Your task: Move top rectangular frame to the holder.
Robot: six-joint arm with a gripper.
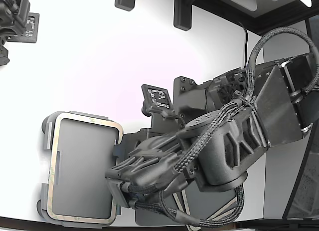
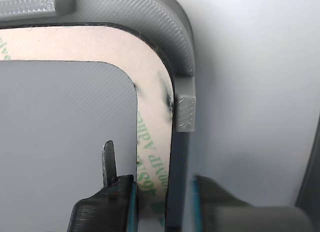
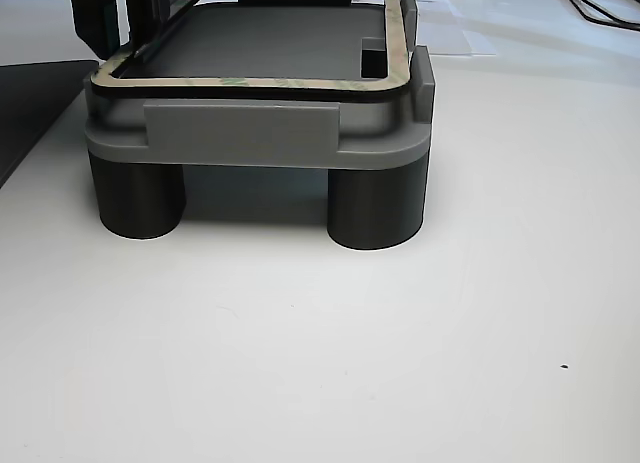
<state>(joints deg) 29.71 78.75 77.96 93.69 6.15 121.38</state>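
The beige-tan rectangular frame (image 1: 56, 156) lies flat inside the light grey holder (image 1: 46, 132) at the exterior view's lower left. The wrist view shows one rounded corner of the frame (image 2: 150, 81) seated against the holder's raised wall (image 2: 165, 21). The other view shows the frame (image 3: 250, 82) on top of the holder (image 3: 240, 133), which stands on dark round feet. My gripper (image 1: 117, 188) sits at the frame's long side. In the wrist view my gripper (image 2: 164, 202) is open, with its fingers (image 2: 107, 187) straddling the frame strip and the holder wall.
A dark grey flat mat (image 1: 149, 217) lies under my arm, also at the other view's left edge (image 3: 30, 103). A fiducial tag (image 1: 158, 99) is mounted on my arm. A second arm (image 1: 12, 16) stays at the exterior view's top left. Black posts (image 1: 182, 14) stand at the far edge.
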